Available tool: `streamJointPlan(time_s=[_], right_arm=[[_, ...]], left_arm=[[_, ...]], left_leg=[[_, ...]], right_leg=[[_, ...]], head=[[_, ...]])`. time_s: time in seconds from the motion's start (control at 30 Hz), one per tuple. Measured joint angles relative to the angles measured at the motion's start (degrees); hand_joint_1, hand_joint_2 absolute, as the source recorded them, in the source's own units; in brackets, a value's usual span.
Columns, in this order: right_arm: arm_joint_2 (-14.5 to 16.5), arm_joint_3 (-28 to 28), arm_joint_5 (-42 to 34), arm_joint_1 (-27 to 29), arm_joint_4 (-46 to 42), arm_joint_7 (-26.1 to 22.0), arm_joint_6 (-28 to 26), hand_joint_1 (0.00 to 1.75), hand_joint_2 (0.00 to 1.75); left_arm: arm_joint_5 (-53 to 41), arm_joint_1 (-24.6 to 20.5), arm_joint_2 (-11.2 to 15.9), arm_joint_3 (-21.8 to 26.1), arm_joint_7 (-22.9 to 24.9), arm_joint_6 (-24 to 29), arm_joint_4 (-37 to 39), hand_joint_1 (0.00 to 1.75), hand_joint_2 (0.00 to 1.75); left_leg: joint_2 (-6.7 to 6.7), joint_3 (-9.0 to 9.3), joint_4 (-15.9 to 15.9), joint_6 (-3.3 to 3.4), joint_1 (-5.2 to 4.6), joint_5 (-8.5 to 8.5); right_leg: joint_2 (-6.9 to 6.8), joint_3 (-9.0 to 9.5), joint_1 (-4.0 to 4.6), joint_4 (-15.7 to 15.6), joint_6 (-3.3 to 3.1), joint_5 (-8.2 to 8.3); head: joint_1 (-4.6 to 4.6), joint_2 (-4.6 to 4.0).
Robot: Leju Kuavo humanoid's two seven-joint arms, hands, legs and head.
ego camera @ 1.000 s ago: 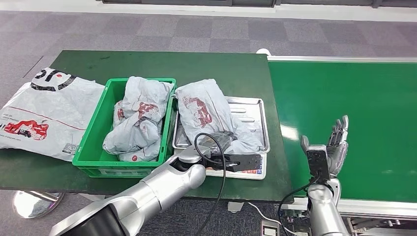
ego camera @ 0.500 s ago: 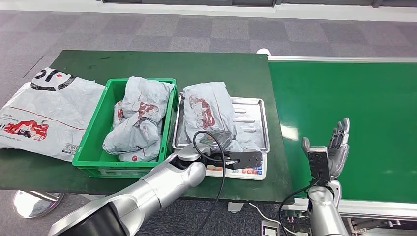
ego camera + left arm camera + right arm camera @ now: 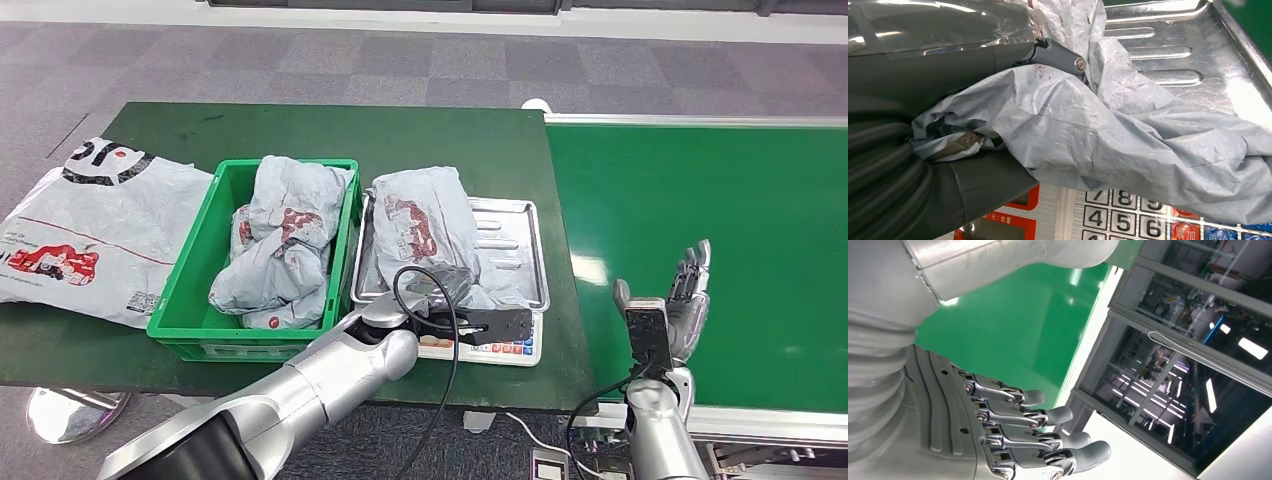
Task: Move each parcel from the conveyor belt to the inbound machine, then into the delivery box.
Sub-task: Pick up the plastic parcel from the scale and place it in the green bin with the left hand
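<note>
head view shows the left robot hand [image 3: 455, 285] clamped on a grey parcel [image 3: 425, 240] that lies on the steel tray of the inbound machine [image 3: 515, 225], its keypad facing the robot at the near edge of the desk [image 3: 450, 150]. left wrist view confirms the hold: crumpled film of the parcel is bunched between the thick thumb and the dark fingers [image 3: 963, 192], with the number keys just below it. the right robot hand [image 3: 685, 295] is raised over the near part of the green conveyor belt [image 3: 720, 190], fingers apart and holding nothing, and no parcel is visible on the stretch of belt in view.

judging progress: the green delivery box [image 3: 195, 275], just beside the tray, already holds at least two crumpled grey parcels, so earlier rounds look finished. this parcel seems to be at the middle stage, on the machine but not yet in the box. what remains is lifting it across into the box. a large flat printed bag [image 3: 90, 235] lies on the desk beyond the box; whether it counts as a parcel i cannot tell.
</note>
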Motion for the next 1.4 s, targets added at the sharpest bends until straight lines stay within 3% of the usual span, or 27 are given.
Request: streamJointPlan(time_s=[0.57,0.8,0.87,0.9,0.97,1.0,1.03,1.13,1.4], right_arm=[[0.0,0.0,0.0,0.0,0.0,0.0,0.0,0.00,1.75],[0.0,0.0,-0.2,-0.1,0.0,0.0,1.5,0.00,1.75],[0.0,0.0,-0.5,-0.2,0.2,0.0,1.6,0.00,1.75],[-0.1,0.0,-1.0,-0.3,0.4,0.0,1.6,0.00,1.75],[-0.4,0.3,-2.1,-0.7,1.3,0.0,1.3,0.00,1.75],[-0.5,0.4,-2.6,-0.9,1.7,0.0,1.2,0.00,1.75],[-0.6,0.6,-2.9,-1.2,2.0,0.0,1.0,0.00,1.75],[-0.7,0.8,-3.2,-1.8,2.5,0.0,1.0,0.00,1.75],[-0.8,1.6,-3.6,-2.4,3.3,0.0,0.9,0.00,1.75]], left_arm=[[0.1,0.0,0.0,0.0,-0.1,0.1,0.1,1.75,1.75],[5.4,1.8,0.7,0.5,-4.8,5.5,-2.3,1.75,1.75],[9.3,4.5,2.5,1.8,-9.2,9.7,-8.2,1.75,1.75],[12.1,7.4,3.9,3.7,-16.2,15.7,-15.6,1.75,1.75],[15.0,14.1,6.7,11.3,-38.6,30.5,-37.6,1.75,1.75],[14.8,16.4,7.4,15.0,-46.6,35.2,-46.7,1.75,1.75],[14.4,17.9,7.8,17.8,-50.3,36.8,-52.6,1.75,1.75],[14.9,19.5,8.4,19.6,-47.1,35.8,-57.6,1.75,1.75],[17.8,20.1,9.4,21.4,-46.7,33.5,-59.3,1.75,1.75]], left_leg=[[0.00,0.01,0.0,0.00,0.00,0.00],[0.06,0.15,0.0,0.00,-0.05,-0.01],[0.10,0.16,0.0,-0.01,-0.08,-0.01],[0.11,0.01,0.0,-0.03,-0.08,0.01],[0.16,-0.13,0.0,-0.03,-0.08,-0.07],[0.16,-0.18,0.0,-0.03,-0.07,-0.12],[0.16,-0.12,0.0,-0.02,-0.08,-0.19],[0.09,-0.20,0.0,0.01,-0.06,-0.14],[0.07,-0.19,0.0,0.02,-0.08,-0.12]], right_leg=[[0.00,0.02,0.00,0.0,0.00,0.00],[0.05,0.12,-0.05,0.0,0.00,0.00],[0.11,0.06,-0.08,0.0,0.00,0.00],[0.13,-0.09,-0.08,0.0,-0.01,0.00],[0.22,-0.26,-0.07,0.1,-0.01,-0.05],[0.21,-0.30,-0.06,0.1,0.00,-0.11],[0.22,-0.25,-0.07,0.1,0.01,-0.17],[0.09,-0.27,-0.05,0.1,0.03,-0.22],[0.06,-0.22,-0.07,0.1,0.04,-0.17]], head=[[0.00,0.00],[0.07,0.00],[0.02,0.00],[0.01,0.00],[0.01,0.00],[0.02,0.00],[0.02,0.00],[0.02,0.00],[0.02,0.00]])
